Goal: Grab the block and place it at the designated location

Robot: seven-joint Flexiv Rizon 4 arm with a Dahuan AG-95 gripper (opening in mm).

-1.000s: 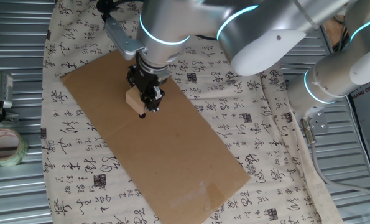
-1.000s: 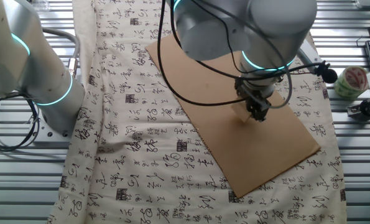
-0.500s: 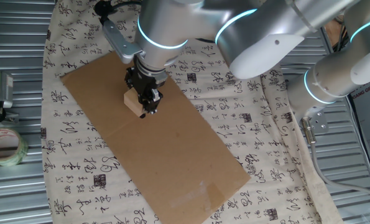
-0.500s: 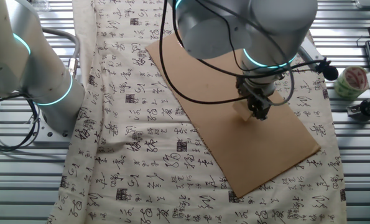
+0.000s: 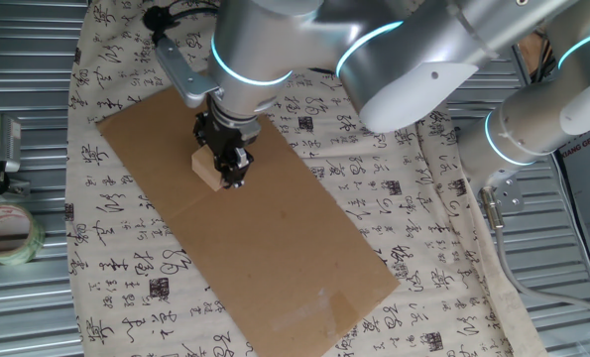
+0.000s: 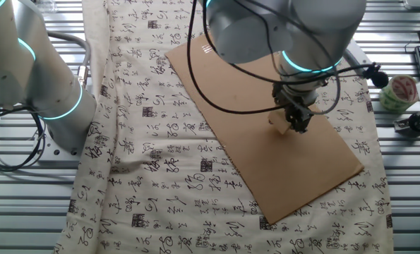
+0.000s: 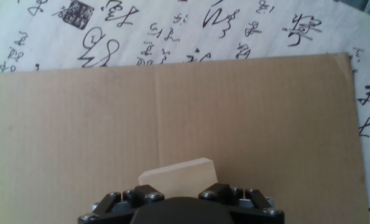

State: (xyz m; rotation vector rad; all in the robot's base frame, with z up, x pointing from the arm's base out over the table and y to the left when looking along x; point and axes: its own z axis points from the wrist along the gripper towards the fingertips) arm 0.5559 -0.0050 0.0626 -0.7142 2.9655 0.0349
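Block is gripped btwn the closed fingers of the gripper, low over the cardboard sheet, w/ block protruding to one side of the hand. Target dot can't be made out, so direction from hand to it can't be told.

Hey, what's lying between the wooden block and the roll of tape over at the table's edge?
In one fixed view, between the block and the tape roll: bare cardboard sheet, then white calligraphy cloth, then ribbed metal table.
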